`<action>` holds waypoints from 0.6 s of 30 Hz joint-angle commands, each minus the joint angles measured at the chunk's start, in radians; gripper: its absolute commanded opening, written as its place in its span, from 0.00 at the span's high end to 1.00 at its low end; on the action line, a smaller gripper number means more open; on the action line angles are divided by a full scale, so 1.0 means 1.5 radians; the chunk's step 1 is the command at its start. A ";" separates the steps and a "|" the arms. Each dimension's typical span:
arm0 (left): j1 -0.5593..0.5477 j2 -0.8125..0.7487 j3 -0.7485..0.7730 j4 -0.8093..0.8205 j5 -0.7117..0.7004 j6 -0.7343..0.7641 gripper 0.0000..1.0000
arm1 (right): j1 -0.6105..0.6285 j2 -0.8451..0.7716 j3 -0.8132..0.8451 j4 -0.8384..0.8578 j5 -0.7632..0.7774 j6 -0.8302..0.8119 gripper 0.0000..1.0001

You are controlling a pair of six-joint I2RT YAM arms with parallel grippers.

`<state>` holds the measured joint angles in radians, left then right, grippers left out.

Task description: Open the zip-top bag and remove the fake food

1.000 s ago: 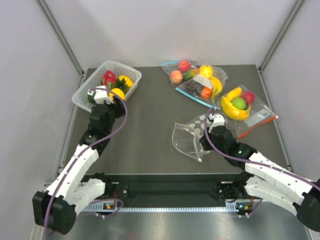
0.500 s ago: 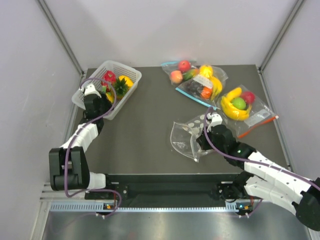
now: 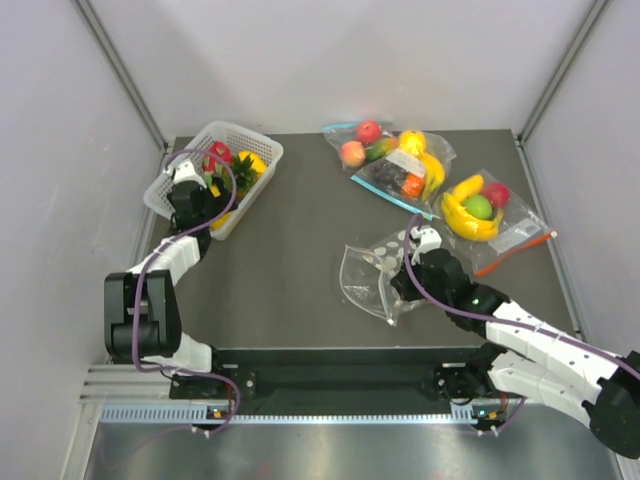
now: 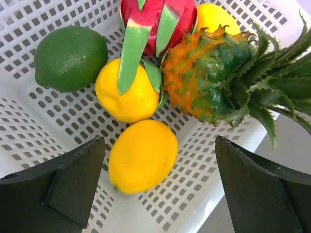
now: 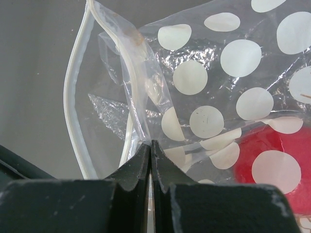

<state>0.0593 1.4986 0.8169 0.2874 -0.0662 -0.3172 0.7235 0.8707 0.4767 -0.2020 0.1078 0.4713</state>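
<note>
The dotted zip-top bag [image 3: 372,268] lies open-mouthed on the table at centre right. My right gripper [image 5: 151,143] is shut on the bag's edge beside its white zip strip, and a red piece [image 5: 272,162] shows through the dotted plastic [image 5: 218,73]. My left gripper [image 4: 159,141] hangs open over the white basket [image 3: 258,146], nothing between its fingers. A yellow-orange fruit [image 4: 143,156] lies loose on the basket floor just below them. The pineapple [image 4: 209,77] rests in the basket too, crown pointing right.
In the basket there are also a pink dragon fruit [image 4: 155,19], a green lime [image 4: 70,58] and another yellow fruit [image 4: 127,93]. Two other filled bags lie at the back right: one with a blue zip [image 3: 395,160], one with a red-orange zip [image 3: 485,212].
My left gripper has swung to the basket's near-left end and opened, and the yellow-orange fruit it carried now lies in the basket. The right gripper keeps its hold; the bag shifted slightly left.
</note>
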 commanded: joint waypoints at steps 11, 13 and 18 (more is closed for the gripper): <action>-0.237 -0.274 -0.197 0.074 -0.115 0.008 0.01 | -0.009 0.059 0.036 0.042 -0.034 -0.017 1.00; -0.312 -0.296 -0.209 0.071 -0.128 0.009 0.01 | -0.009 0.070 0.041 0.050 -0.044 -0.017 1.00; -0.458 -0.299 -0.204 0.055 -0.190 0.025 0.01 | -0.009 0.086 0.045 0.076 -0.068 -0.014 1.00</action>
<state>-0.5472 1.0576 0.5121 0.3420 -0.2558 -0.3058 0.7231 0.9905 0.4927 -0.1661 0.0406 0.4629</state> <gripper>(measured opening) 0.990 0.005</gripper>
